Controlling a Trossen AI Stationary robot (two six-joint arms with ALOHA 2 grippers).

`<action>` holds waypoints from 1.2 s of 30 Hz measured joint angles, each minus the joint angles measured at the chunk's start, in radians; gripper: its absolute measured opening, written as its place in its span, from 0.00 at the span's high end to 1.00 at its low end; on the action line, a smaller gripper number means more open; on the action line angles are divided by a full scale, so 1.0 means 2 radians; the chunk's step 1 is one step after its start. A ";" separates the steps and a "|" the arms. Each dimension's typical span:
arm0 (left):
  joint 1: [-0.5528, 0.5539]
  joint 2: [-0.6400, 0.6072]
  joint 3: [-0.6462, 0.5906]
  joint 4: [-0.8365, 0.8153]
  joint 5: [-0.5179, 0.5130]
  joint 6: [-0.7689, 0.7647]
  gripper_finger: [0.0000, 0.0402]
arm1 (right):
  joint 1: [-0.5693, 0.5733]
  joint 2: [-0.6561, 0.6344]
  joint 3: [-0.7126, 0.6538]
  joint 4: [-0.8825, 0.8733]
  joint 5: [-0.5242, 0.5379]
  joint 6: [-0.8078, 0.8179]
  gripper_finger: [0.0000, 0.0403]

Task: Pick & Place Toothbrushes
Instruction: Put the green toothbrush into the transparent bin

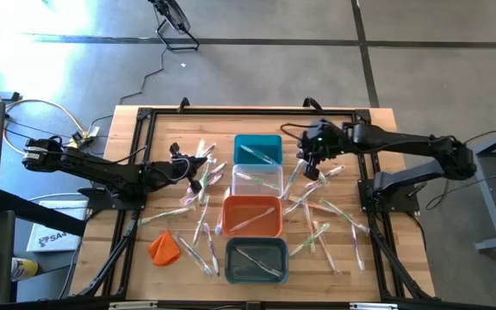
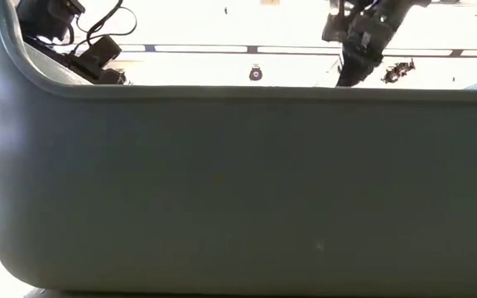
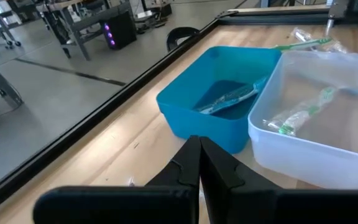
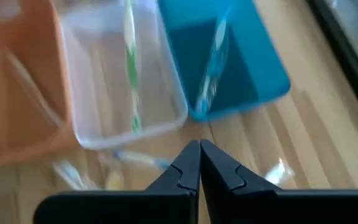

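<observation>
Both grippers, left [image 1: 177,161] and right [image 1: 310,166], are held empty, jaws closed; next, opening over a loose toothbrush [image 1: 319,234] is needed.

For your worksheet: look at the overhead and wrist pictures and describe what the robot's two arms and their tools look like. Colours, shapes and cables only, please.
Both arms are dark, near-black, built of slim jointed segments. The left tool and right tool each end in two flat black fingers tapering to a point, seen meeting in each wrist view. Thin dark cables loop beside each wrist. A pale cable curves near the left arm's base.
</observation>
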 joint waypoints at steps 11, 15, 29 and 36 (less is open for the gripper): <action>0.000 0.000 0.000 -0.016 -0.006 -0.042 1.00 | -0.022 0.088 0.022 -0.036 -0.005 0.021 0.99; 0.000 0.000 0.000 -0.021 -0.007 -0.052 1.00 | -0.043 0.102 0.023 -0.042 -0.013 0.106 0.99; 0.000 0.000 0.000 -0.025 -0.007 -0.056 1.00 | -0.068 0.110 0.022 -0.102 0.026 0.215 0.80; 0.000 0.000 0.000 -0.026 -0.007 -0.056 1.00 | -0.068 0.110 0.017 -0.101 0.023 0.226 0.65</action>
